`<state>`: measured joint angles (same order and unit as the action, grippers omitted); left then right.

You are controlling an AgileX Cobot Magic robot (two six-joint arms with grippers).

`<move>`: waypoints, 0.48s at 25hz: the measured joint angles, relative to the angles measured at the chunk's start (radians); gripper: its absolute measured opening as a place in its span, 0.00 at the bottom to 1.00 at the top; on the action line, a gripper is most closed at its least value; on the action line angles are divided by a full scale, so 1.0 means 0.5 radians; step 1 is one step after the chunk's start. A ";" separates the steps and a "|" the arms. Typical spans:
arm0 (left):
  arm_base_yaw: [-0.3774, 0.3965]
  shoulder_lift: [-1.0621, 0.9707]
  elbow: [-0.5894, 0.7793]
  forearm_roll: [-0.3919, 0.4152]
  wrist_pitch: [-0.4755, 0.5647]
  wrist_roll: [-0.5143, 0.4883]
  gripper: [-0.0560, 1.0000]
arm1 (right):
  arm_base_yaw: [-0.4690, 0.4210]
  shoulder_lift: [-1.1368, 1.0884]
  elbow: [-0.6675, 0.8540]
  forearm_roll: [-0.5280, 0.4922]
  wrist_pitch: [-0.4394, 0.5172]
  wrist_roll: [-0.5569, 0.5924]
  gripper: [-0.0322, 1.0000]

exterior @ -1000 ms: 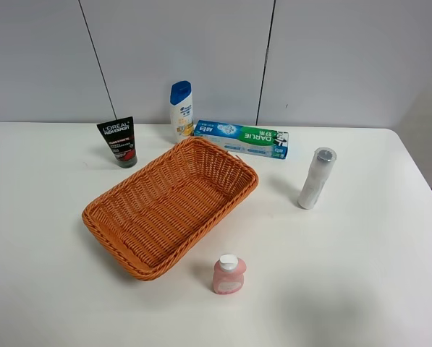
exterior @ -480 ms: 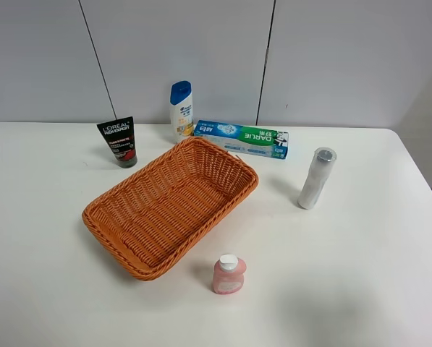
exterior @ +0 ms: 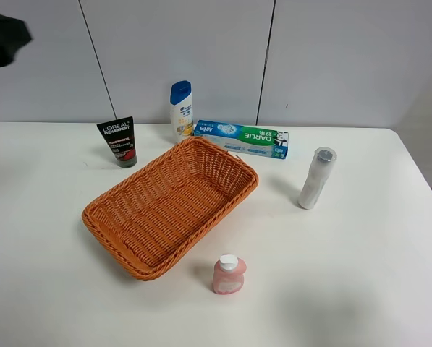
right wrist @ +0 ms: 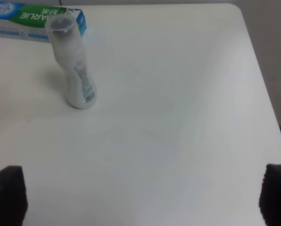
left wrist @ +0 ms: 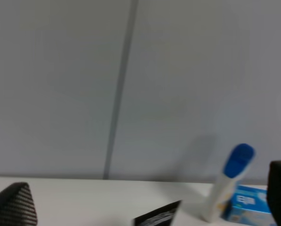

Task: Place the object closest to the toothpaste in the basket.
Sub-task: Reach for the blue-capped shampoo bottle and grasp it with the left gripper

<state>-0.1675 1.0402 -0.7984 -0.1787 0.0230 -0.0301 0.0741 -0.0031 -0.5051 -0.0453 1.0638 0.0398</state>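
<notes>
The left gripper (left wrist: 146, 200) is spread wide and holds nothing. Ahead of it the shampoo bottle (left wrist: 225, 187) stands upright, blue cap up, just beside the toothpaste box (left wrist: 246, 205). The right gripper (right wrist: 141, 194) is likewise spread, empty.

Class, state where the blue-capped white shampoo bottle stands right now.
In the exterior high view the shampoo bottle stands upright by the back wall, at the left end of the toothpaste box, behind the basket.

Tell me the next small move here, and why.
Probably swing the left gripper toward the shampoo bottle: it stands right beside the toothpaste box, nearer than the other bottles, and that gripper looks open, empty and faces it.
</notes>
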 joint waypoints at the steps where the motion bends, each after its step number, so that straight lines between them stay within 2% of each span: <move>1: -0.060 0.099 -0.027 0.000 -0.086 0.000 0.99 | 0.000 0.000 0.000 0.000 0.000 0.000 0.99; 4: -0.224 0.429 -0.124 0.000 -0.238 0.000 0.99 | 0.000 0.000 0.000 0.000 0.000 0.000 0.99; 7: -0.327 0.720 -0.211 0.000 -0.328 0.000 0.99 | 0.000 0.000 0.000 0.000 0.000 0.000 0.99; 12: -0.415 1.114 -0.356 0.000 -0.574 0.000 0.99 | 0.000 0.000 0.000 0.000 0.000 0.000 0.99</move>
<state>-0.3750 1.5970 -0.9762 -0.1787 -0.2640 -0.0301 0.0741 -0.0031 -0.5051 -0.0453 1.0638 0.0398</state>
